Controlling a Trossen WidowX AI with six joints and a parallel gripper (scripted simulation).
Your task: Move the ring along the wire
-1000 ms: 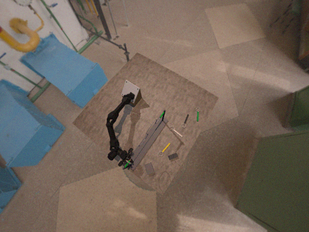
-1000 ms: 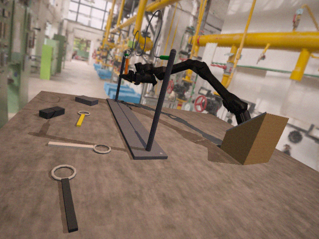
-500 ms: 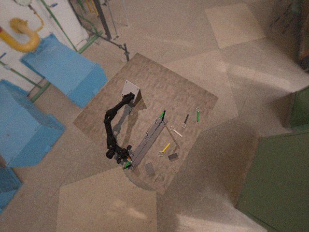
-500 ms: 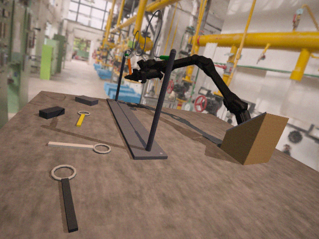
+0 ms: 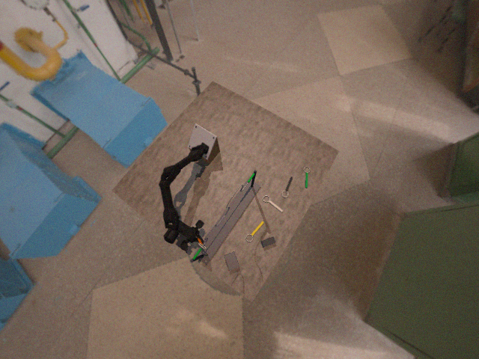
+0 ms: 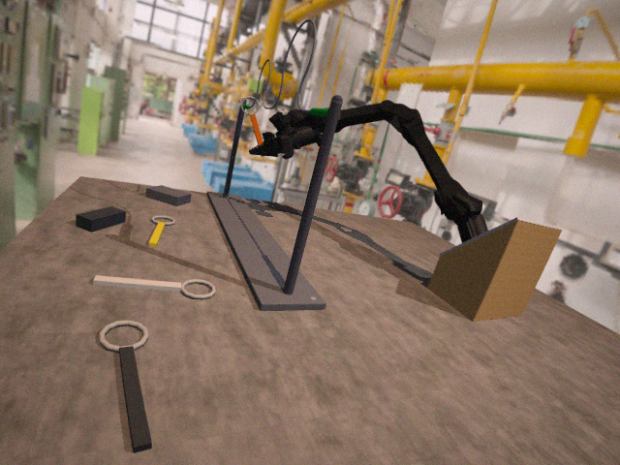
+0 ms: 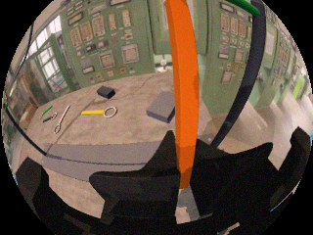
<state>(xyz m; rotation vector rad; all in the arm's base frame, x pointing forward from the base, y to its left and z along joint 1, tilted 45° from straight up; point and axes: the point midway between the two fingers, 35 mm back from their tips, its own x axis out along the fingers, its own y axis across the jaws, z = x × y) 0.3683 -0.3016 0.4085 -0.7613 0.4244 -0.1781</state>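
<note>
My gripper (image 5: 198, 237) (image 6: 258, 148) (image 7: 174, 135) is shut on the lower end of the orange handle (image 5: 200, 241) (image 6: 256, 129) (image 7: 187, 83), which leans a little in the exterior view. The ring (image 6: 249, 105) is around the wire near the inner end of the green part (image 5: 197, 253) (image 7: 245, 6) by the far post (image 6: 233, 152) (image 7: 251, 73). Whether the ring touches the wire is too small to tell. The thin grey wire (image 6: 314, 40) rises in loops toward the other green part (image 5: 251, 178) (image 6: 319, 111), beside the near post (image 6: 312, 195). The ring is out of the wrist view.
The grey base (image 6: 300, 298) carries both posts. Loose rings with yellow (image 5: 257, 228) (image 6: 156, 233), pale (image 6: 138, 283), black (image 6: 134, 395) and green (image 5: 306, 179) handles lie on the table beyond it. Two dark blocks (image 6: 101, 219) (image 6: 169, 195) lie there too. The arm's wedge-shaped mount (image 6: 520, 270) stands opposite.
</note>
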